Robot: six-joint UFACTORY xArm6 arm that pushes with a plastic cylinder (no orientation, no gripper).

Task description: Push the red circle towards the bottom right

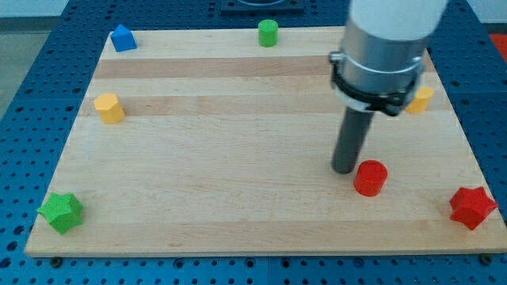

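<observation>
The red circle (370, 177) is a short red cylinder lying at the lower right of the wooden board (238, 198). My tip (344, 169) rests on the board just to the upper left of the red circle, very close to it or touching its left side. The rod rises from there into the white and grey arm at the view's top right.
A red star (472, 207) lies at the board's bottom right corner. A green star (61, 211) lies at the bottom left. A yellow block (109, 108) is at the left, a blue block (122, 38) at the top left, a green cylinder (268, 33) at the top edge, and a yellow block (421, 100) at the right, partly behind the arm.
</observation>
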